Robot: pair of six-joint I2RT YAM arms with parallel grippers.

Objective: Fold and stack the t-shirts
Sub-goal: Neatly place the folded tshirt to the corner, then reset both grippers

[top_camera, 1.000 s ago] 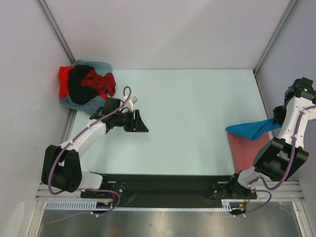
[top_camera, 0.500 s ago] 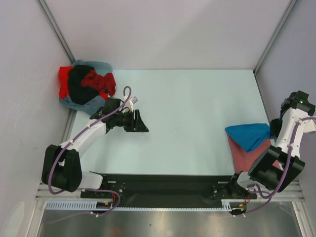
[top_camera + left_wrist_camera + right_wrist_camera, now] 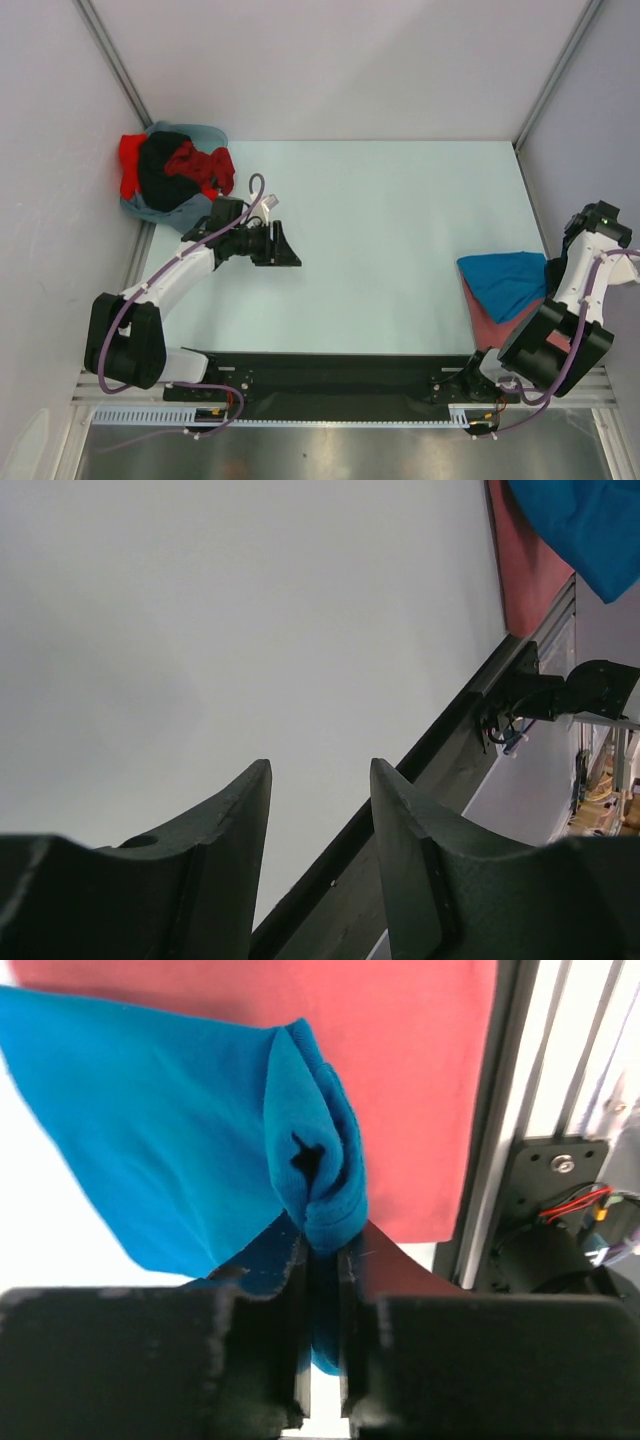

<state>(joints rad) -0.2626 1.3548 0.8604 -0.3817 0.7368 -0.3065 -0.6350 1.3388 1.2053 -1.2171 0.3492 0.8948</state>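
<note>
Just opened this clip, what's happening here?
The right pincer is shut on a bunched edge of the blue t-shirt, which overlaps the pinkish-red t-shirt at the right edge of the table. The left pincer hangs open and empty over bare table. A pile of unfolded shirts sits in the far left corner.

blue t-shirt: soft matt cloth | right claw: matt black plastic

Blue tee on pinkish-red tee; tee pile far-L.
</note>
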